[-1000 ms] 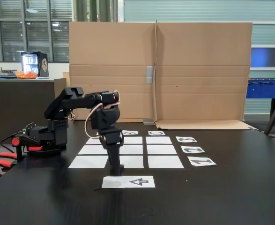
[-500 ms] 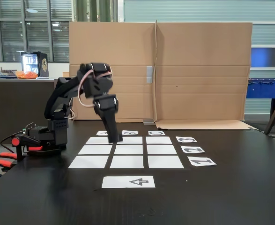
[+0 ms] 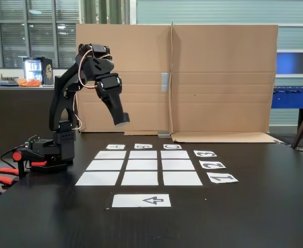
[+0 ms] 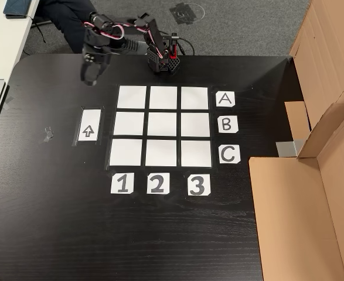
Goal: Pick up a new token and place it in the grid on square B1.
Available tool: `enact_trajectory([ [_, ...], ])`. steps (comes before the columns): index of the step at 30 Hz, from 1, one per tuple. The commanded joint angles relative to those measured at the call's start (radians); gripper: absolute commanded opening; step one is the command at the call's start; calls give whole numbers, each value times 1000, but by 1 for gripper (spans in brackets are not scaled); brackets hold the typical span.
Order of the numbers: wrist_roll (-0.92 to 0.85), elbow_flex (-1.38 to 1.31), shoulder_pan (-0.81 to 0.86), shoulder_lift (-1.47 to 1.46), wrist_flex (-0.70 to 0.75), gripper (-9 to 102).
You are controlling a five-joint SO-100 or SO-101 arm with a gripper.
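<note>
1. At the left of the fixed view the arm [image 3: 63,103] stood reared up over its base. A second earlier it had been bent low, with its tip down beside the left end of the arrow sheet [image 3: 141,200]. It had since swung up and back.
2. The gripper [image 3: 122,120] hung in the air, pointing down and to the right, well above the counter [image 3: 244,217]. It was short of the grid [image 3: 144,165]. I could not tell whether the fingers were spread, pressed together or pinching anything, because their tips were a dark blur against the cardboard [image 3: 218,77].
3. I could not find the token anywhere. The arrow sheet lay bare, and so did all nine white cells. My guess was that the dip had been the pick-up and that the token was riding between the fingers. No frame confirmed that.
4. If so, the carry was under way and the placing still lay ahead. Square B1 [image 3: 140,178], the middle cell of the nearest row in the fixed view, was empty.
5. The other view looked down from above and settled the layout. There the gripper [image 4: 89,77] sat at the upper left of the frame, above the arrow sheet [image 4: 89,124] and left of the grid's [image 4: 162,125] corner.
6. From above, the letters A, B and C ran down the right edge and 1, 2, 3 ran along the bottom. That put square B1 [image 4: 129,124] in the left column, middle row, just right of the arrow sheet. The top view hid the gripper's height, which the fixed view showed plainly.
</note>
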Motion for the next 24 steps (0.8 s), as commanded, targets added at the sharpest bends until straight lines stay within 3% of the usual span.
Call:
enact_trajectory([
  [1, 8, 91, -63, 129, 6, 12],
  [11, 8, 364, -215, 227, -6, 12],
  [24, 3, 529, -229, 41, -123, 12],
])
